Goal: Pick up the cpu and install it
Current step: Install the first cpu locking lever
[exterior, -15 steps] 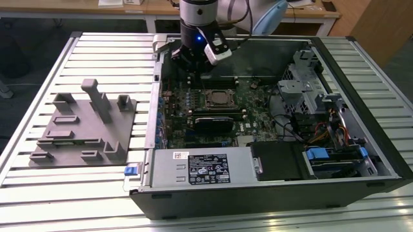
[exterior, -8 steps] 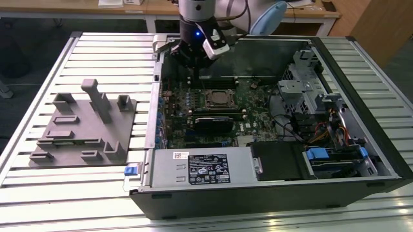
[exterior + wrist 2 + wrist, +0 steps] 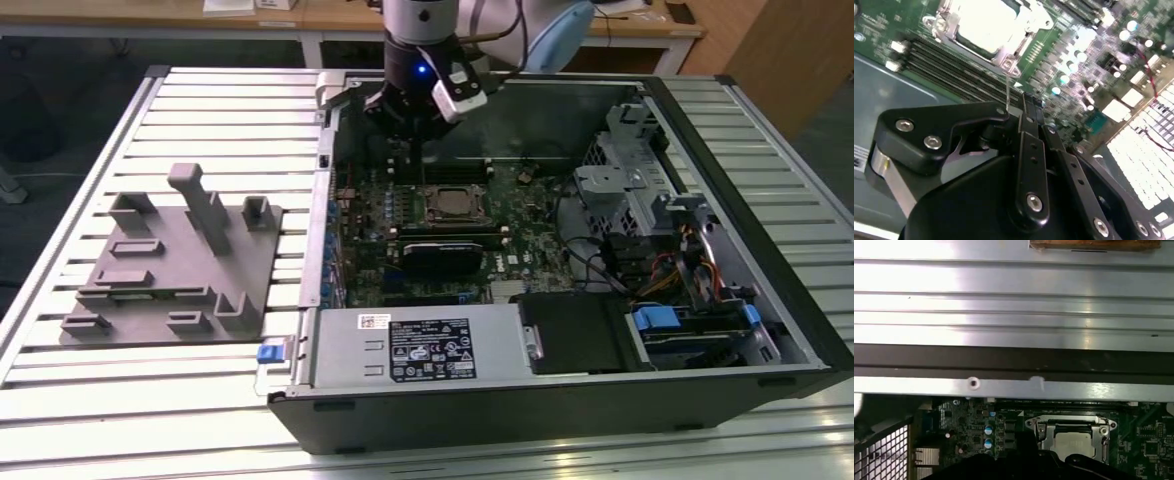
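You're looking at the cpu (image 3: 450,202) sitting in the motherboard socket (image 3: 451,188) inside the open computer case (image 3: 561,400), its silvery top also showing in both wrist views (image 3: 1072,443) (image 3: 985,22). The gripper (image 3: 411,150) is hovering just above it (fingers (image 3: 1030,145) are pressing together, holding nothing). The grey fixture (image 3: 174,265) is sitting on the slatted table (image 3: 200,100), well apart toward the exterior view's left.

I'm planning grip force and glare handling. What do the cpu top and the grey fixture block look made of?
The cpu top looks like bare metal with a satin silver finish; it catches the light in both wrist views. The grey fixture block looks like matte plastic, uniformly dull with no highlights, though painted metal can't be ruled out.
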Motion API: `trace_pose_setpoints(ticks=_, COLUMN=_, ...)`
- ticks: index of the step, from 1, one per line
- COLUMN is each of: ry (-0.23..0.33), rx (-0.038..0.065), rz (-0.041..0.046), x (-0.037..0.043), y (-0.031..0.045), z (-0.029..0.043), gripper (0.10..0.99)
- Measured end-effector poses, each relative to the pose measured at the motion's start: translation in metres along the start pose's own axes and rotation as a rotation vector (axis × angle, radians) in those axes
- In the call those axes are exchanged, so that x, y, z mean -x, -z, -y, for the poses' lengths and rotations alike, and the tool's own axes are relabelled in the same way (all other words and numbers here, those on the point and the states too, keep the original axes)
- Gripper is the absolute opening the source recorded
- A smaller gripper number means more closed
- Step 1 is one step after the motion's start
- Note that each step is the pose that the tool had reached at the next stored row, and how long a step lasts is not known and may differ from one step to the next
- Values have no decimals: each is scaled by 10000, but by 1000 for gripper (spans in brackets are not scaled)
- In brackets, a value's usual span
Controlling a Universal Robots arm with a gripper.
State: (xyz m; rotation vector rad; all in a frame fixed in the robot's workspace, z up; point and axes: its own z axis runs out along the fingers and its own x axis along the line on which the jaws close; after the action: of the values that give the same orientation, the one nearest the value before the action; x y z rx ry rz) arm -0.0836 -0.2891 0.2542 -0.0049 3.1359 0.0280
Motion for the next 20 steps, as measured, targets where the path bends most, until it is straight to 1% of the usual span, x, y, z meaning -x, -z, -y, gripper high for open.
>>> trace_pose_setpoints(ticks=5, ry=0, rx=-1, rz=-12, x=207, y=-10, z=-1, gripper=106)
trace_pose_setpoints(ticks=6, ry=1, rx=0, rz=-14, x=233, y=-13, z=-1, gripper=106)
trace_pose_setpoints(ticks=8, ry=0, rx=5, rz=-15, x=240, y=-18, z=0, gripper=106)
trace_pose_setpoints(ticks=9, ry=0, rx=73, rz=-17, x=240, y=-19, z=4, gripper=106)
trace_pose_setpoints(ticks=10, ry=-1, rx=225, rz=-14, x=241, y=-22, z=10, gripper=106)
trace_pose_setpoints(ticks=11, ry=-1, rx=345, rz=-14, x=241, y=-27, z=16, gripper=106)
trace_pose_setpoints(ticks=13, ry=-2, rx=516, rz=-14, x=241, y=-42, z=26, gripper=106)
trace_pose_setpoints(ticks=14, ry=-2, rx=533, rz=-11, x=243, y=-52, z=26, gripper=106)
trace_pose_setpoints(ticks=17, ry=-2, rx=531, rz=-14, x=268, y=-80, z=27, gripper=106)
trace_pose_setpoints(ticks=20, ry=1, rx=530, rz=-15, x=328, y=-118, z=23, gripper=106)
